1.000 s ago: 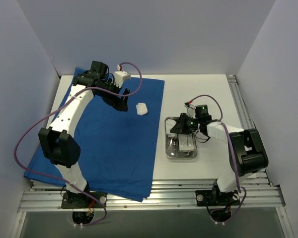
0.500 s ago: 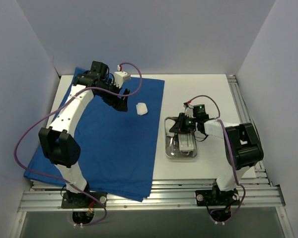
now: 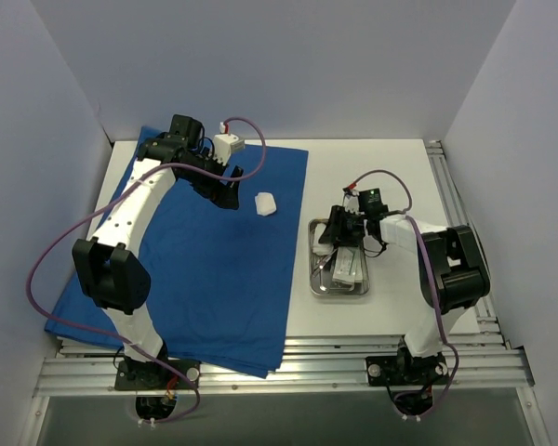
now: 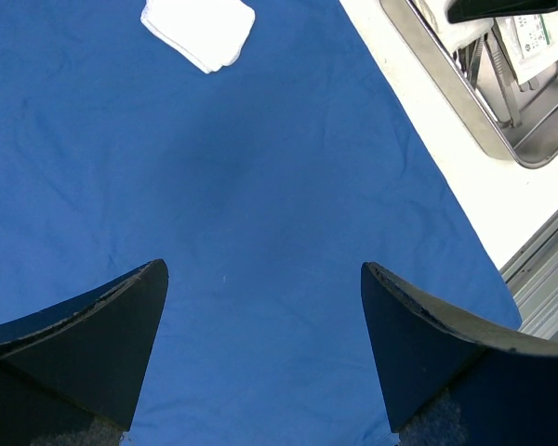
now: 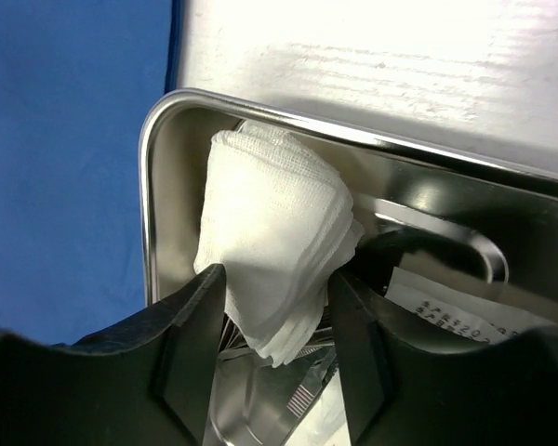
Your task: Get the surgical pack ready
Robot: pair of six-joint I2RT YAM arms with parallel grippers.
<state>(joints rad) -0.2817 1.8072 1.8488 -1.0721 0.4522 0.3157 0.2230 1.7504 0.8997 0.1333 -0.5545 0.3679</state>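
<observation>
The royal-blue cloth (image 3: 205, 269) lies spread over the left half of the table. One white gauze pad (image 3: 265, 204) rests on it near its far right corner. My left gripper (image 3: 231, 190) hovers wide open above the cloth (image 4: 260, 167), nothing between its fingers, with that pad (image 4: 200, 28) ahead of it. The steel tray (image 3: 339, 291) sits to the right of the cloth. My right gripper (image 5: 277, 279) reaches into the tray's (image 5: 153, 186) far left corner. Its jaws stand apart around a second folded gauze pad (image 5: 274, 242), which touches both fingers. A printed packet (image 5: 446, 311) lies beside it.
Thin metal instruments (image 4: 498, 84) and packets lie in the tray (image 4: 446, 88). Grey walls enclose the table on three sides. Metal rails (image 3: 288, 367) run along the near edge and another rail (image 3: 451, 204) along the right.
The right gripper's jaws have widened around the gauze pad in the tray, and its wrist has shifted slightly toward the tray's far end. The left arm has not moved.
</observation>
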